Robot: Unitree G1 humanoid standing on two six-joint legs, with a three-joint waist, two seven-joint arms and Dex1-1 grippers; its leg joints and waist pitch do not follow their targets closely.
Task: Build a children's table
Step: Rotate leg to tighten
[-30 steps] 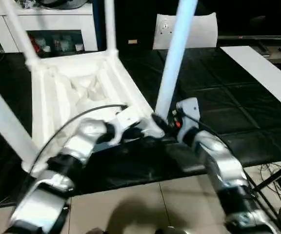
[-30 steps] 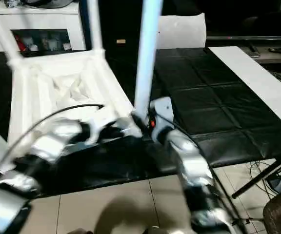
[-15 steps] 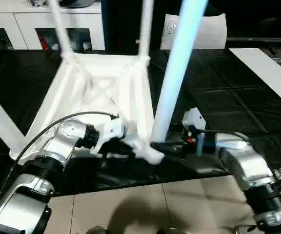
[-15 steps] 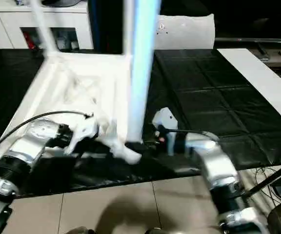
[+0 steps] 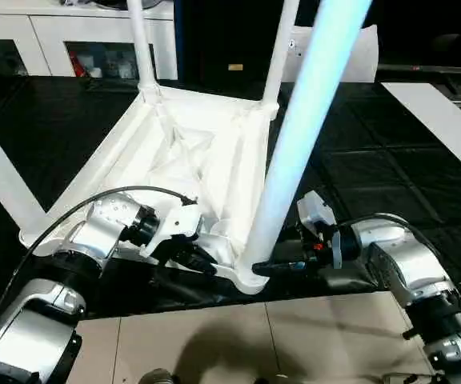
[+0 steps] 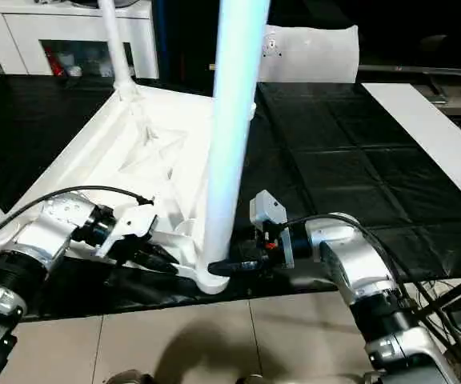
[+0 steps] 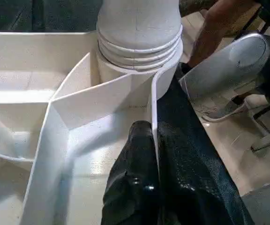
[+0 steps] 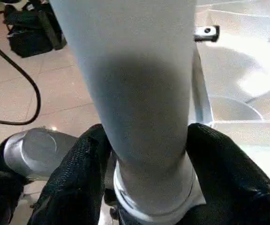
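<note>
On the black padded mat the table lies upside down, its ribbed underside facing up and its near edge close to the mat's front edge. Four legs stand up out of its corner sockets: two at the far corners, one leaning off at the robot's left, and the near leg rising tall in front of the camera from the near right socket. Beyond the mat stands a white cabinet, and a whitish chair back stands behind the table, with a white board off to the right.

The right end effector reaches in level from the right at the foot of the near leg; in the right wrist view its two black fingers sit one on each side of the leg's base, clasping it just above the socket. The left end effector comes in from the left along the near edge; in the left wrist view its fingers are pinched narrow on the thin upright rim of the table, close beside the same socket
</note>
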